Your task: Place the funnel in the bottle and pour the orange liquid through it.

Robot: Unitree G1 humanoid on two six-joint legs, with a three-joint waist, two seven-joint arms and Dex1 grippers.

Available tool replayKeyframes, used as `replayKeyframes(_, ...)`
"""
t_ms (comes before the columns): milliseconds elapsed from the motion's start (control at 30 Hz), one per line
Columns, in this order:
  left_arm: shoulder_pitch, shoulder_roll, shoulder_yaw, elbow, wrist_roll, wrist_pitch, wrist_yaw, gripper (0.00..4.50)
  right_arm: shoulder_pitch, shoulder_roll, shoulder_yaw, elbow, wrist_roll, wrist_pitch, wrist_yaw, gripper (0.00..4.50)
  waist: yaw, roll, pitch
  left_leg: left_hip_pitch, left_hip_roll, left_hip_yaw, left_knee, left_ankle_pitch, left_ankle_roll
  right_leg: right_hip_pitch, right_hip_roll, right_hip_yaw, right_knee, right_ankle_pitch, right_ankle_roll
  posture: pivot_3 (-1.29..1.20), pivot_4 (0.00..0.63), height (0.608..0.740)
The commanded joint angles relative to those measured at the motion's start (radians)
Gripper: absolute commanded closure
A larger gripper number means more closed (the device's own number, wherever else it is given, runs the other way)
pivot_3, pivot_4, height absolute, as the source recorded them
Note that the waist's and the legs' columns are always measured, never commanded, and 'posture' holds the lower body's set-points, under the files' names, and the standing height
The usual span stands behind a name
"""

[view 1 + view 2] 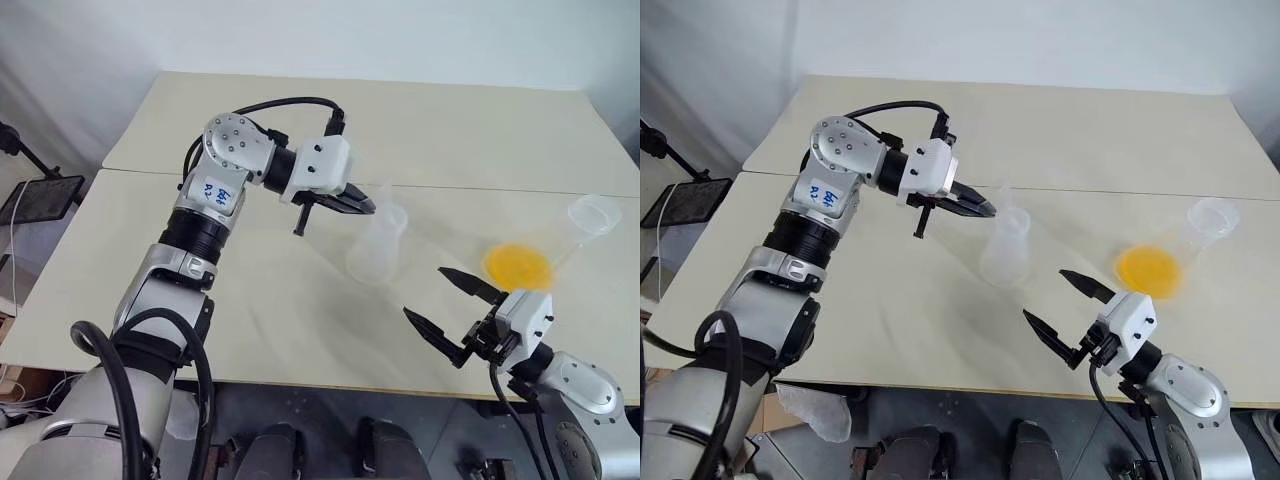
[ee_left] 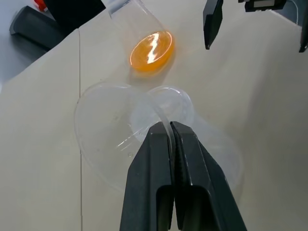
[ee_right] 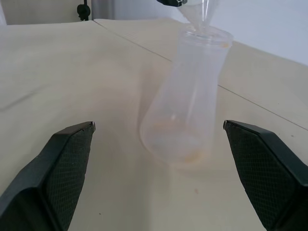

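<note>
The left gripper (image 2: 171,126) fingers pinch the clear funnel (image 2: 110,130) rim, holding it above the bottle (image 3: 190,96); the right gripper (image 1: 440,295) fingers gape.

Silver-and-white arms with black cables, black two-finger grippers, a handwritten blue-ink label (image 1: 218,192) on the left forearm.

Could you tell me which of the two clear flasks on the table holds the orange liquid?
The flask standing at the robot's right, its base glowing with orange liquid. The upright bottle under the left gripper looks empty.
</note>
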Motion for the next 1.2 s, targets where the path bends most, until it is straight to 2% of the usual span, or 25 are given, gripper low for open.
replayKeyframes(33,-0.047,-0.013,0.002,0.013,0.014,-0.014,0.007,4.47,-0.004,0.006,-0.005,-0.042,0.003,-0.026,-0.012,0.00,0.001,0.000,0.000,0.000,0.000,0.000,0.000,0.000,0.000,0.000,0.000,0.000,0.000,0.000,0.000,0.00,0.150,0.740)
replayKeyframes(167,-0.070,-0.043,0.020,0.029,-0.009,0.009,-0.001,3.54,-0.007,0.012,0.004,-0.037,-0.005,-0.033,-0.020,0.00,0.001,0.000,0.000,0.000,0.000,0.000,0.000,0.000,0.000,0.000,0.000,0.000,0.000,0.000,0.000,0.00,0.150,0.740)
replayKeyframes(533,-0.031,-0.067,0.088,-0.028,-0.092,0.067,-0.020,0.06,0.011,0.014,-0.003,-0.038,-0.016,-0.043,-0.031,0.00,0.000,0.000,0.000,0.000,0.000,0.000,0.000,0.000,0.000,0.000,0.000,0.000,0.000,0.000,0.000,0.00,0.150,0.740)
replayKeyframes(667,0.056,-0.053,0.168,-0.125,-0.202,0.192,-0.011,0.01,0.037,0.035,-0.043,-0.047,-0.009,-0.056,-0.068,0.00,-0.002,0.000,0.000,0.000,0.000,-0.001,0.000,0.000,0.000,0.000,0.000,0.000,0.001,0.000,0.000,0.00,0.150,0.740)
replayKeyframes(833,0.298,0.054,0.262,-0.283,-0.295,0.316,0.007,0.01,0.121,0.104,-0.170,-0.097,0.041,-0.068,-0.166,0.00,-0.007,0.002,-0.001,0.002,0.001,-0.001,-0.001,0.000,0.000,0.000,0.000,0.001,0.002,0.000,0.000,0.00,0.150,0.740)
replayKeyframes(1000,0.529,0.127,0.375,-0.392,-0.339,0.310,0.098,0.01,0.282,0.213,-0.323,-0.160,0.056,-0.124,-0.257,0.00,0.001,0.002,-0.001,0.002,0.001,-0.003,0.000,0.000,0.000,0.000,-0.001,0.004,0.004,0.000,0.000,0.00,0.150,0.740)
replayKeyframes(1100,0.611,0.151,0.418,-0.439,-0.365,0.341,0.146,0.01,0.351,0.277,-0.390,-0.160,0.049,-0.183,-0.289,0.00,0.004,0.002,-0.001,0.002,-0.001,-0.005,0.001,0.000,0.000,0.001,-0.002,0.008,0.003,0.000,0.000,0.00,0.150,0.740)
replayKeyframes(1200,0.746,0.188,0.447,-0.510,-0.373,0.380,0.179,0.01,0.493,0.369,-0.458,-0.106,0.070,-0.262,-0.265,0.00,0.001,0.004,-0.003,0.003,-0.001,-0.004,0.000,0.000,0.000,0.002,-0.002,0.009,0.002,0.000,0.000,0.00,0.150,0.740)
